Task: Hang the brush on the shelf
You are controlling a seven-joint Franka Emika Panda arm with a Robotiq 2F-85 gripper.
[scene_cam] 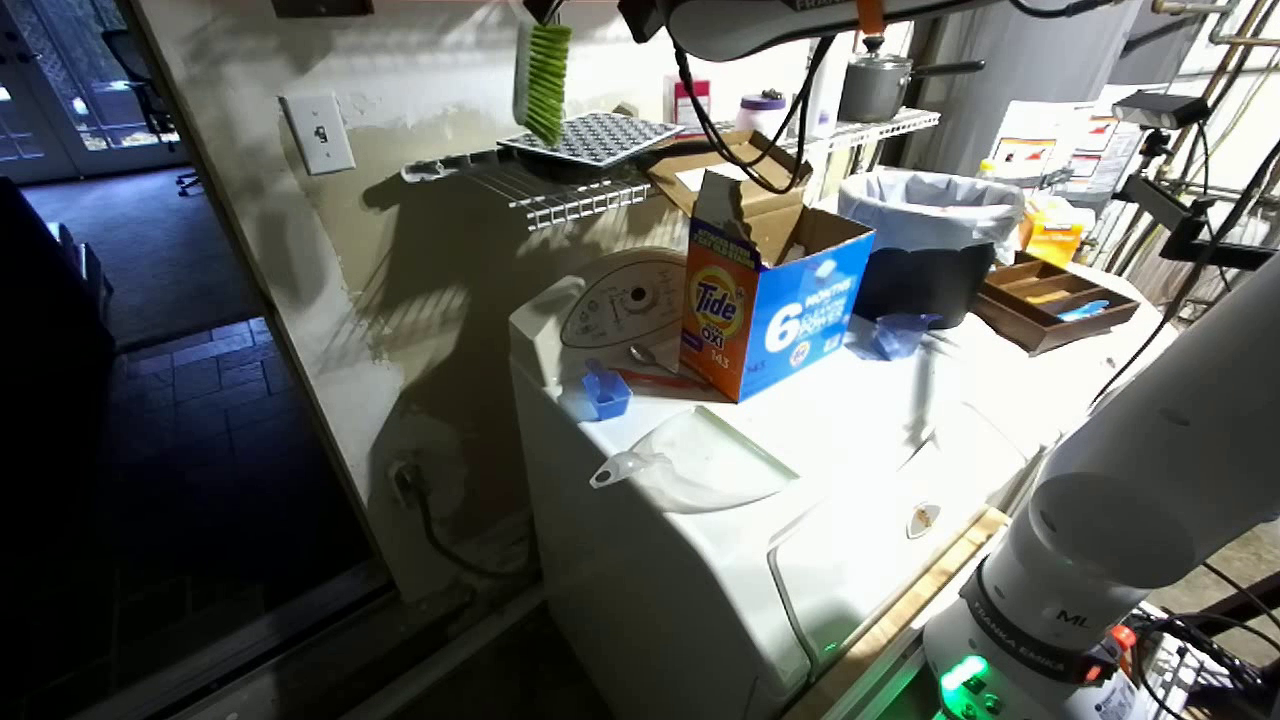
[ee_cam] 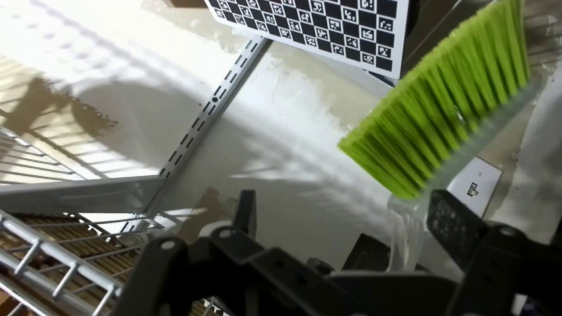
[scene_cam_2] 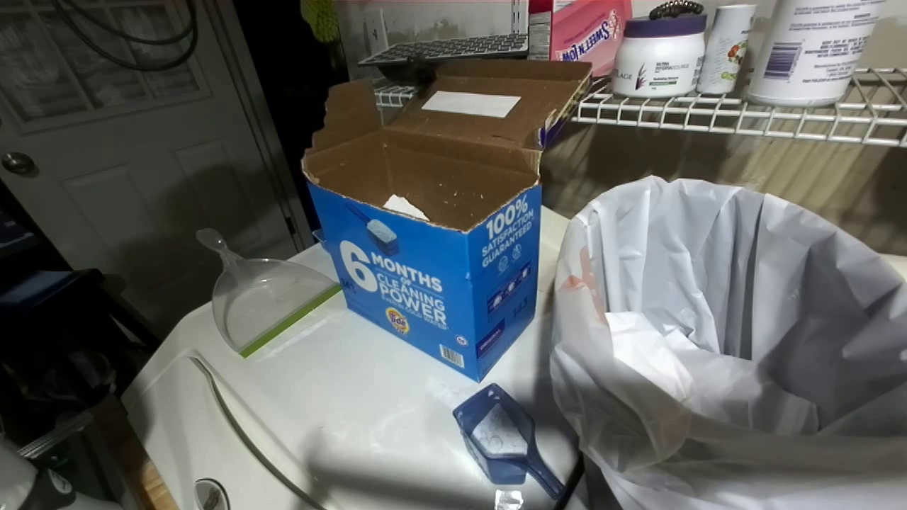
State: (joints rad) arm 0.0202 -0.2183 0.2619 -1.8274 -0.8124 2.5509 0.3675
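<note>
The brush has lime-green bristles and a clear plastic handle. It hangs bristles-down near the wall in an exterior view (scene_cam: 547,85). Its bristles also show at the top of an exterior view (scene_cam_2: 322,20) and large in the wrist view (ee_cam: 443,101). My gripper (ee_cam: 344,215) is open. The brush handle stands between its fingers, close beside the right finger; I cannot tell whether they touch. The handle's end is hidden behind the gripper, so what holds it is not visible. The wire shelf shows in both exterior views (scene_cam: 585,205) (scene_cam_2: 737,126); shelf wires show lower left in the wrist view (ee_cam: 57,250).
A checkered board (scene_cam: 605,138) lies on the shelf below the brush. Bottles and a pot (scene_cam: 875,88) stand farther along. The open Tide box (scene_cam: 715,320), a clear dustpan (scene_cam: 715,465) and a lined bin (scene_cam: 930,210) stand below. A switch plate (ee_cam: 474,186) is on the wall.
</note>
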